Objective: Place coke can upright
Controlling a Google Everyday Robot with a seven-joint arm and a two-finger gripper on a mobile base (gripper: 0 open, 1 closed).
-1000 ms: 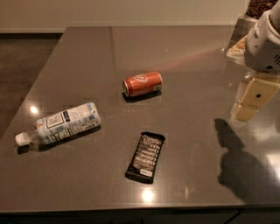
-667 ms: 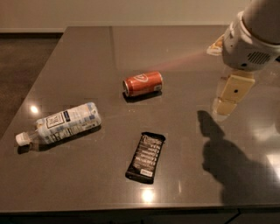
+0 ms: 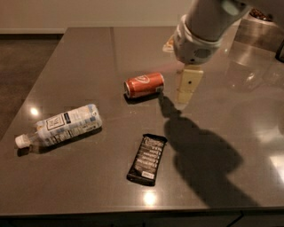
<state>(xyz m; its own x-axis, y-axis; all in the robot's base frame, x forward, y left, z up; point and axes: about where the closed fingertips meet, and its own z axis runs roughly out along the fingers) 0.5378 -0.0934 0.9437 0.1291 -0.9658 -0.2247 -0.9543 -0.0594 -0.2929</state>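
A glossy, dark grey-brown table [image 3: 88, 53] is seen from above and slightly in front. Near its middle the coke can [image 3: 144, 84] lies on its side, silver ends pointing left and right and white logo facing up. It has not yet been stood on end, so the task looks barely begun. Just right of the can, and not touching it, the robot's gripper [image 3: 187, 88] hangs above the tabletop. It is a cream-coloured piece pointing down from a thick pale wrist [image 3: 195, 42] that enters from the upper right. Nothing is seen in its grip, and whether the claw is open or closed cannot be told from this angle. Its place beside the can's end suggests it is lining up for a grasp. The arm's broad shadow [image 3: 199, 155] falls below and right of the can. Below and left of the can, well apart, a clear plastic bottle [image 3: 62, 125] with a white label lies on its side, cap pointing left. Below the can, also well apart, lies a flat black snack bar wrapper [image 3: 147, 158]. Ceiling lights show as bright spots on the tabletop. Far left of the can, past the table edge, a dark floor [image 3: 22, 66] meets a pale wall [image 3: 88, 13].
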